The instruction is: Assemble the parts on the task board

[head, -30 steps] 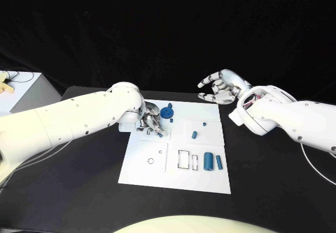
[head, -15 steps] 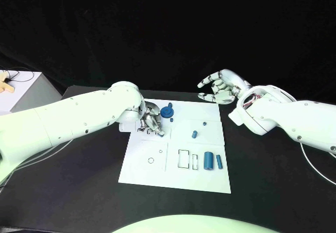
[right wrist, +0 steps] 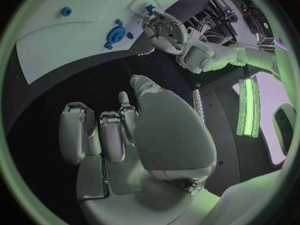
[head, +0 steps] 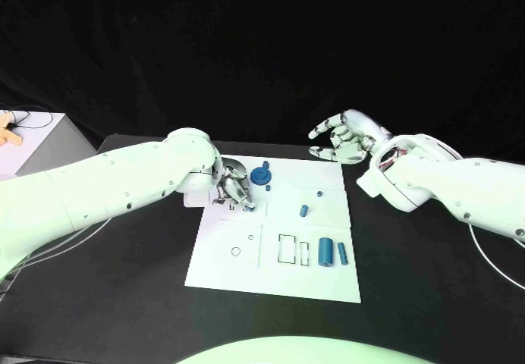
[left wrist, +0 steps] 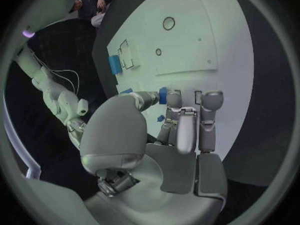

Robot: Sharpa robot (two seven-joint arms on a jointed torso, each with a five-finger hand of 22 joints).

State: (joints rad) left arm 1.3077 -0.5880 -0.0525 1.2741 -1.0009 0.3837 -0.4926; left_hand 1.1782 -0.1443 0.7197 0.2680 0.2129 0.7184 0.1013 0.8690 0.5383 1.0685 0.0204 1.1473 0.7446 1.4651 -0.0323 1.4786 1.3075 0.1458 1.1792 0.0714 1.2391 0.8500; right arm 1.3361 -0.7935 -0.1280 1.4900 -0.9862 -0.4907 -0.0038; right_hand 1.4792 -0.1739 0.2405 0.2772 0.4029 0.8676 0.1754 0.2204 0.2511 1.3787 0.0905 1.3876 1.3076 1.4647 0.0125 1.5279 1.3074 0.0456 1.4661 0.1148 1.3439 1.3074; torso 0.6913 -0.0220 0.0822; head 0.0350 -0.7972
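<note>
Task board [head: 274, 262] lies flat at the centre of the black desk [head: 131, 303], which puts its seats within reach of both arms. Left hand [head: 232, 189] hovers over the board's far-left corner, fingers curled around a small blue part [left wrist: 162, 95] at its fingertips, apparently pinching it for seating. A blue gear [head: 260, 176] stands just beside that hand, at its 2 o'clock. Two blue cylinders [head: 332, 249] are side by side, at its 4 o'clock. Right hand [head: 344, 138] hovers beyond the board's far-right corner, fingers loosely curled, holding nothing.
</note>
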